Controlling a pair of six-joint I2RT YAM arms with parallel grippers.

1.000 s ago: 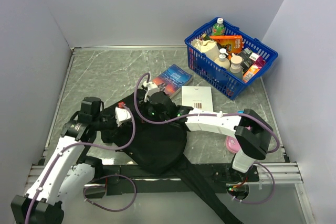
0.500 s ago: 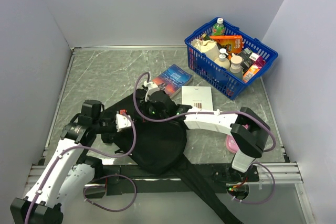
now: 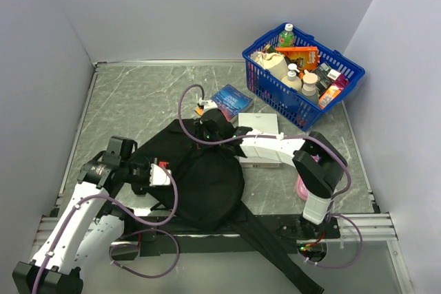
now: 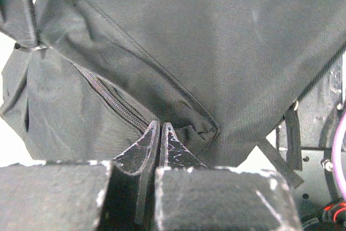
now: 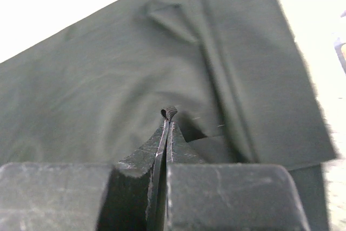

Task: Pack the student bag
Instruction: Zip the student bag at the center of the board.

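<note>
Pinching the student bag [image 3: 210, 184] from two sides, away from the surface's [image 3: 138, 94] near edge: my right end effector [image 5: 168, 116] is clenched on a small ribbed tab [image 5: 169, 112] at the bag's far end, and my left end effector [image 4: 160, 127] is clamped shut at the zipper [image 4: 113, 101], hold unclear. The one bag lies far-to-near. Two books, a blue book [image 3: 233, 98] and a white book [image 3: 260, 125], lie just beyond the tab, nearer my right arm. One basket [image 3: 274, 94] sits far right.

The right arm [image 3: 272, 149] covers the near part of a white book [image 3: 259, 122], and a pink object [image 3: 301, 188] shows only as a sliver behind its elbow. The student bag [image 3: 210, 184] has straps that run off the near edge. Labels in the blue basket [image 3: 286, 100] are too small to read.
</note>
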